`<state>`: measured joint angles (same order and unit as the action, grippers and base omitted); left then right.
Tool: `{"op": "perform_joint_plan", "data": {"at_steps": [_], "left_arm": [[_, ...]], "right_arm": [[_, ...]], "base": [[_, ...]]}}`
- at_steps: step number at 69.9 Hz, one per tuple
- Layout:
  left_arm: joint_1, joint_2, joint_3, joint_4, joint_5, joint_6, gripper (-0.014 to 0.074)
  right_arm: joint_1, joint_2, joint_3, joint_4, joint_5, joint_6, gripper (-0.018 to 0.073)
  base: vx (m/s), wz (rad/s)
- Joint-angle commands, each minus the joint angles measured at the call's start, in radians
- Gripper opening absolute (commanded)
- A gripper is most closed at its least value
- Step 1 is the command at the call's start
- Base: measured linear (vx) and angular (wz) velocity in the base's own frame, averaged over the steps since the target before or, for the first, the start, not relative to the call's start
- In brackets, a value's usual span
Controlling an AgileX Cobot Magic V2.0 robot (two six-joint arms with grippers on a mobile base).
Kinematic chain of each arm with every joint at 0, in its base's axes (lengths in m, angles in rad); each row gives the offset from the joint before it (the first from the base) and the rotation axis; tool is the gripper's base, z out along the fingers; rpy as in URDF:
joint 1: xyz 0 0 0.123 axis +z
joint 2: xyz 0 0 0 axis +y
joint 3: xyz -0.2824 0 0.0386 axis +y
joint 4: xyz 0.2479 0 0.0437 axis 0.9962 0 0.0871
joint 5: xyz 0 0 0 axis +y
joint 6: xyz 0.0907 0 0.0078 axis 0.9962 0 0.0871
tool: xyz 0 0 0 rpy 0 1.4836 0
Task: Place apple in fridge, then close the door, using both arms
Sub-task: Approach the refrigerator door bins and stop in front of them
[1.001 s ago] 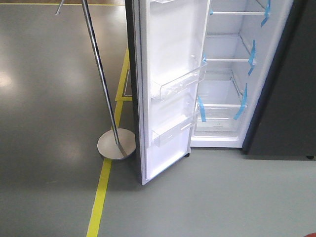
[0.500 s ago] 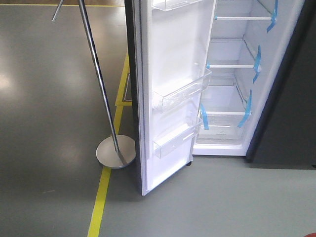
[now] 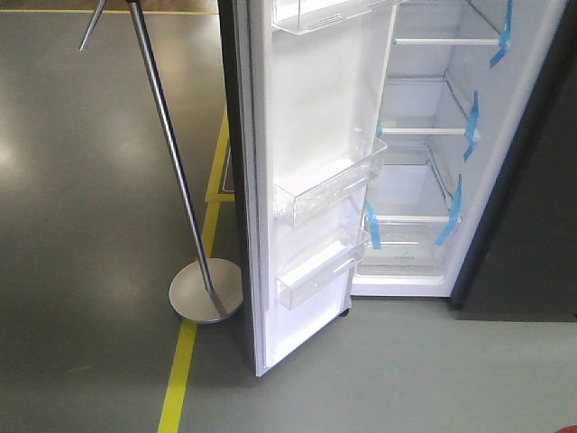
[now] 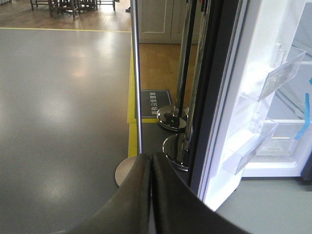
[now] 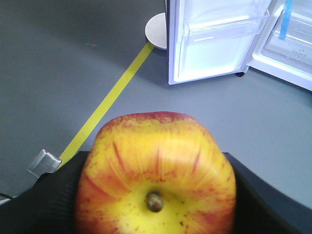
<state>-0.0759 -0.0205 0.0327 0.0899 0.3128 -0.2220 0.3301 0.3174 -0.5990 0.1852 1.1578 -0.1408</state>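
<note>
Bottom centre, the black right gripper [image 5: 156,207] pinches the round red-yellow apple [image 5: 156,165]. The black left gripper [image 4: 150,168] is pressed together. The white-lined grey fridge door [image 3: 306,135] stands open mid-frame.

The door [image 3: 311,117] and silver pole [image 3: 171,153] (base included) have slid lower in the front view.

We count one apple [image 5: 156,170], one fridge [image 3: 415,180] and one open door [image 3: 306,117]. On the door's white inside we count three clear bins [image 3: 329,185] (the frame's edge cuts the topmost). Right of the door, inside the fridge, we count three white shelves [image 3: 424,131] and at least four blue tape strips [image 3: 448,212]. Left of the door we count one slanted silver pole [image 3: 175,162], one round base [image 3: 194,293] and at least two yellow floor lines [image 3: 178,379].
</note>
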Motion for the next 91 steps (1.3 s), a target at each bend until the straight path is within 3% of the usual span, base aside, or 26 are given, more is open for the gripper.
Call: {"op": "perform_joint_plan", "data": {"at_steps": [1, 91], "left_arm": [[-0.004, -0.005, -0.031, 0.000, -0.062, -0.008, -0.0006], [-0.004, -0.005, -0.031, 0.000, -0.062, -0.008, -0.0006]], "right_arm": [[-0.002, 0.010, -0.027, 0.008, -0.065, -0.003, 0.0381], [-0.002, 0.010, -0.027, 0.008, -0.065, -0.003, 0.0381]], "base": [[0.11, -0.02], [0.12, 0.01]]}}
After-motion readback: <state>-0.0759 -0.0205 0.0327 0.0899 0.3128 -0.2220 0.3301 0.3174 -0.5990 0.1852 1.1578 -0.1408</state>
